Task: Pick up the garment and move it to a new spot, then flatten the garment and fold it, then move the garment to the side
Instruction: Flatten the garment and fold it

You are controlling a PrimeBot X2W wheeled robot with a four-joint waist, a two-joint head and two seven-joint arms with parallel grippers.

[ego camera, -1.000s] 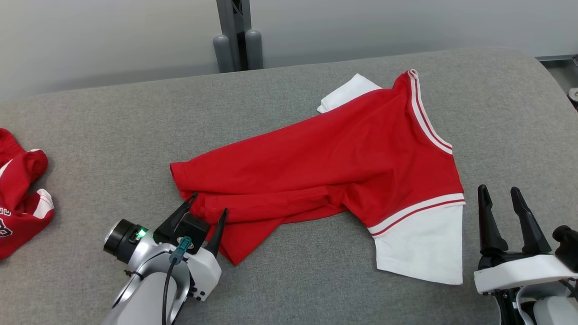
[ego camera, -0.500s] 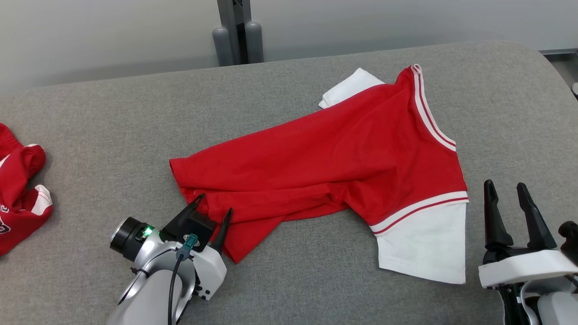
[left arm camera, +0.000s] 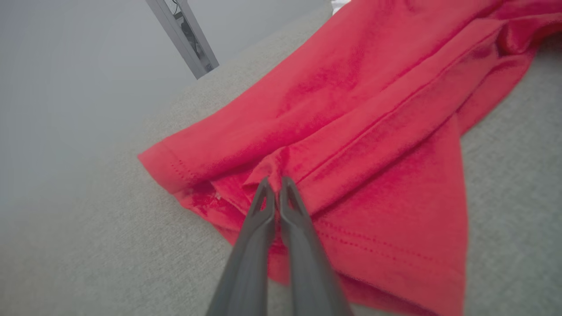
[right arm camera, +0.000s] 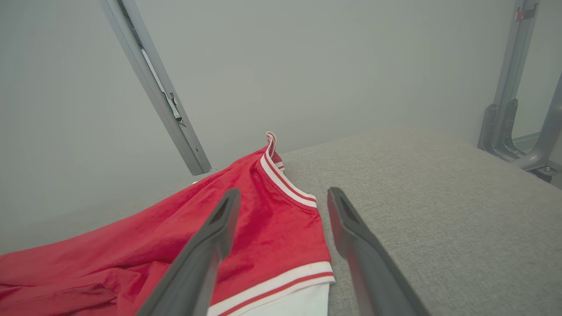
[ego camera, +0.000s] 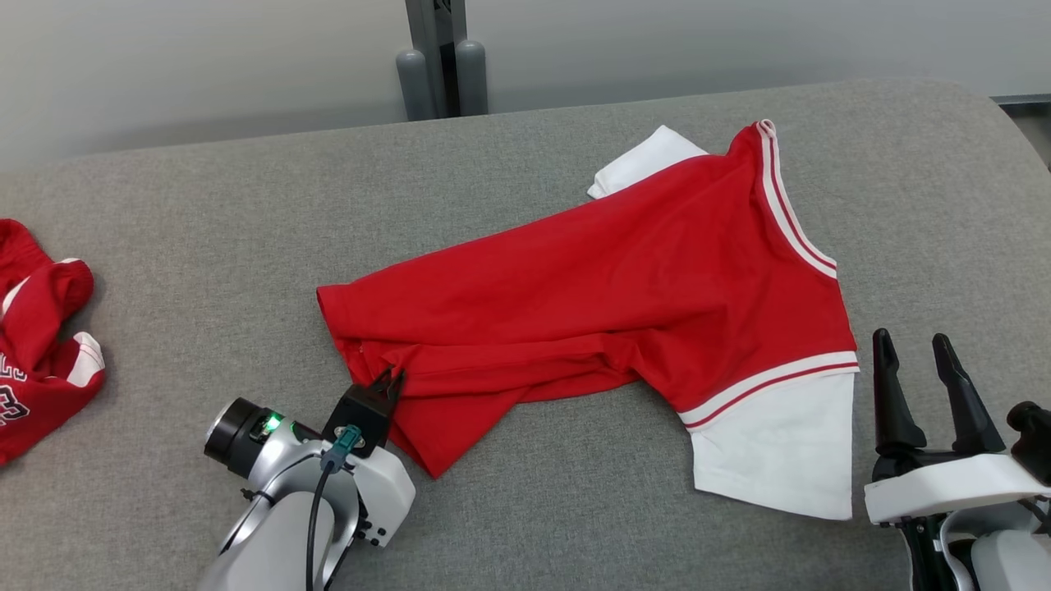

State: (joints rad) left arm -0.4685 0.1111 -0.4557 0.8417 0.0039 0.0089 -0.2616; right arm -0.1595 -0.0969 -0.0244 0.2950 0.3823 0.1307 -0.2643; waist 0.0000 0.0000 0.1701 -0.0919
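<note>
- Across the grey fabric-covered counter [ego camera: 205, 246] lies the red short-sleeved shirt with white sleeves and striped trim [ego camera: 624, 287]. Its long axis runs diagonally, hem pointing to the near left and collar to the far right.
- At the counter's left edge sits a crumpled red-and-white garment [ego camera: 37, 353], well apart from the shirt.
- The left gripper [ego camera: 392, 379] is pinched on a fold of the shirt's hem; a second ago its jaws stood spread there.
- The right gripper [ego camera: 924, 349] stands wide, holding nothing, just beside the near white sleeve [ego camera: 772, 451].

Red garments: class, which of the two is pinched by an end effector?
The spread-out red shirt in the middle; the left end effector is shut on its lower edge. The crumpled red garment at far left lies untouched.
</note>
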